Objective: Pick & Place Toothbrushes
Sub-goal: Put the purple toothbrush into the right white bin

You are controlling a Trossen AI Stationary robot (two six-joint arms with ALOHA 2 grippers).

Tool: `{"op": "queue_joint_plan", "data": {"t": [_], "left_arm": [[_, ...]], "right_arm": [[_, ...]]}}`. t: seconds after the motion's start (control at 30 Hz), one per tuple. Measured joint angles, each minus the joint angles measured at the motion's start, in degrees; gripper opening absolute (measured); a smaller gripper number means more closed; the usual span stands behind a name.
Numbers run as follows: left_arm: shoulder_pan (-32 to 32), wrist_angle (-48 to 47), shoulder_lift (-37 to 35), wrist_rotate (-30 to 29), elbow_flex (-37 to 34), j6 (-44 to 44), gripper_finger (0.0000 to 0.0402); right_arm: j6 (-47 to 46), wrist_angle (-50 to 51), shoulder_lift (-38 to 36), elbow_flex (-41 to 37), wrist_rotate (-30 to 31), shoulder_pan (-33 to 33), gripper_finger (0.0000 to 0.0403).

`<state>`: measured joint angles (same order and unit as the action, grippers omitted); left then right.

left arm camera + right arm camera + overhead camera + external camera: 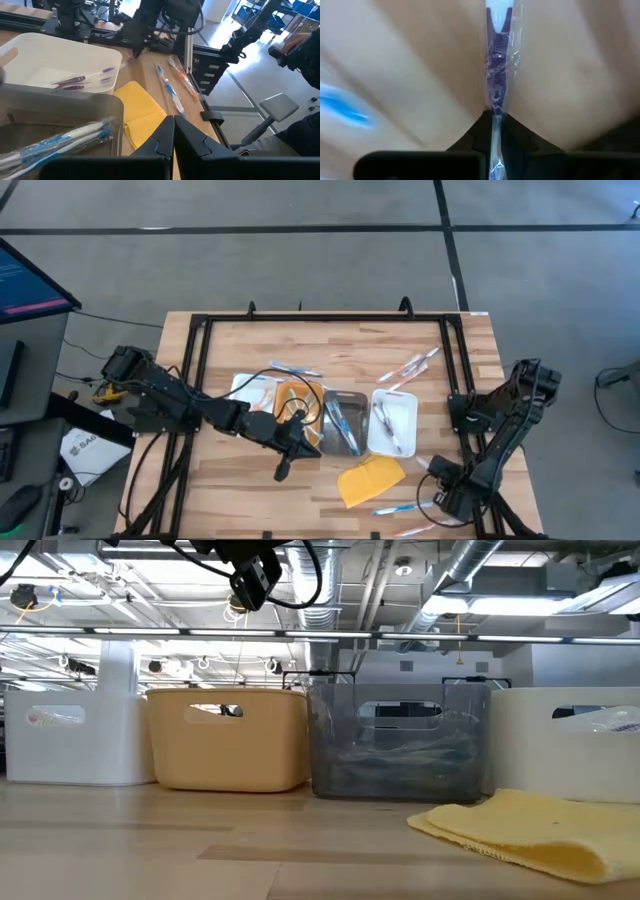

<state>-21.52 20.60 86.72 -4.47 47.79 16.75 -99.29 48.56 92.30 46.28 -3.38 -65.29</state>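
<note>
Purple wrapped toothbrush point(497, 65) sits pinched in my right gripper point(492, 120) near the table's front right corner, while my left gripper point(173, 131) hangs closed and empty.

- The worktop point(330, 345) is pale wood, with streaks of darker grain.
- Four trays in a row: white point(243, 387), orange point(296, 396), smoky grey point(343, 423), white again point(394, 422).
- The pad point(370, 480) is bright yellow.
- The toothbrush point(496, 65) in the right hand point(492, 120) is purple and white under a clear wrapper.
- Both arms are black, as is the left hand point(173, 131).
- Blue-and-white brushes point(75, 137) lie in the grey tray.
</note>
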Motion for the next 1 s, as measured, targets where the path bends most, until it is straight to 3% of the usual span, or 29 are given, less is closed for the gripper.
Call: {"op": "queue_joint_plan", "data": {"t": [0.23,0.5,0.77,1.0], "left_arm": [[0.00,-1.01,-0.02,0.07,0.00,-0.33,0.0001],[-0.02,-3.87,-0.02,3.05,0.00,-0.28,0.0001],[-0.24,-8.35,-0.02,3.44,-0.02,-0.33,0.0001],[-1.34,-10.78,-0.02,3.45,-0.02,-0.40,0.0001]], "right_arm": [[-2.60,6.30,-6.52,0.05,-6.33,0.23,0.0001],[-8.82,8.30,-21.23,0.28,-5.64,4.52,0.0000],[-13.53,20.65,-29.12,4.56,3.48,8.89,0.0000],[-0.99,24.20,-27.14,12.74,11.03,20.24,0.0000]]}}
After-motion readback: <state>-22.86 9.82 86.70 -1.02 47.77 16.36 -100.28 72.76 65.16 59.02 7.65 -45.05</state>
